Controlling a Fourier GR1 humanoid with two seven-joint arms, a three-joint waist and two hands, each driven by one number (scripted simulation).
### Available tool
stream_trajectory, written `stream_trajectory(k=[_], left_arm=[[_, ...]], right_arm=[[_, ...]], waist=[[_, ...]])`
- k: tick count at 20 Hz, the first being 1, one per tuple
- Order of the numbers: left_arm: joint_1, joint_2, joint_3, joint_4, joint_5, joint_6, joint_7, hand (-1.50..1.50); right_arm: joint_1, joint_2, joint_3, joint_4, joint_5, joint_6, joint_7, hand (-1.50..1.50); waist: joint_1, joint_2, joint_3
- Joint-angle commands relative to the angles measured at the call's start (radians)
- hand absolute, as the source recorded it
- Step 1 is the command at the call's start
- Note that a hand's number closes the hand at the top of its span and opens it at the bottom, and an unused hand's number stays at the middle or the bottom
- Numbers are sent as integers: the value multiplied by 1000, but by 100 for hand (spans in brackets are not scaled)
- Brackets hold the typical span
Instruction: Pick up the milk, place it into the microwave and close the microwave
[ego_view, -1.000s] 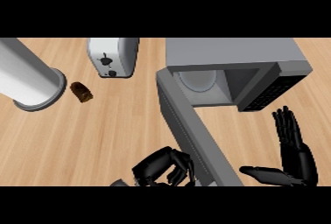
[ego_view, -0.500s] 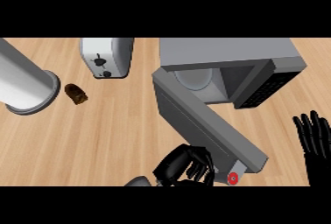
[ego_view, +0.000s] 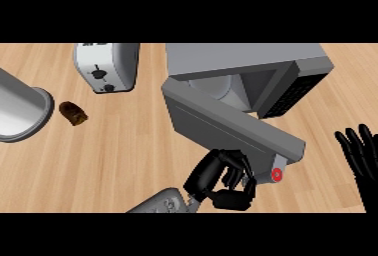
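**Grey door ajar, black hand curled at its edge**

Head view: wood-grain counter (ego_view: 111, 165) fills the frame. At upper centre and right sits the microwave (ego_view: 251, 62), grey, with its door (ego_view: 229, 127) swung out towards the lower middle of the frame, so the pale cavity shows behind it. Something small and red (ego_view: 277, 174) shows at the door's lower end, too small to identify.

The left hand (ego_view: 221, 180) comes up from the bottom edge, centre, on a grey forearm. Its fingers are curled in tight against the lower end of the door, touching it. Whether they wrap anything I cannot tell from here. The milk shows nowhere that I can make out, neither on the counter nor in the visible part of the cavity.

The right hand (ego_view: 362, 155) shows at the right edge, lower half, fingers straight and pointing up, holding nothing, well apart from the door.

At upper left a white toaster (ego_view: 107, 65) lies just beside the microwave. Against the left edge stands a large grey cylinder (ego_view: 18, 112), and a small brown object (ego_view: 73, 113) lies just beside it on the wood.
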Motion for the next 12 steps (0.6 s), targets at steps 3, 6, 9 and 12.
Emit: stream_trajectory(k=[3, 6, 9, 12], left_arm=[[-149, -10, 17, 46, 124, 71, -18, 150], [-210, -10, 49, 94, 173, 101, 0, 150], [-227, -10, 67, 127, 236, 136, -8, 150], [-287, -10, 114, 168, 288, 134, -10, 150]], right_arm=[[-21, -47, 9, -77, -76, 54, 64, -150], [-25, -48, 21, -87, -91, 59, 78, -150], [-23, -59, 17, -106, -134, 76, 92, -150], [-26, -66, 2, -127, -174, 73, 112, -150]], waist=[[-45, 9, 0], [-72, 18, 1], [-93, 23, 1], [-110, 28, 1]])
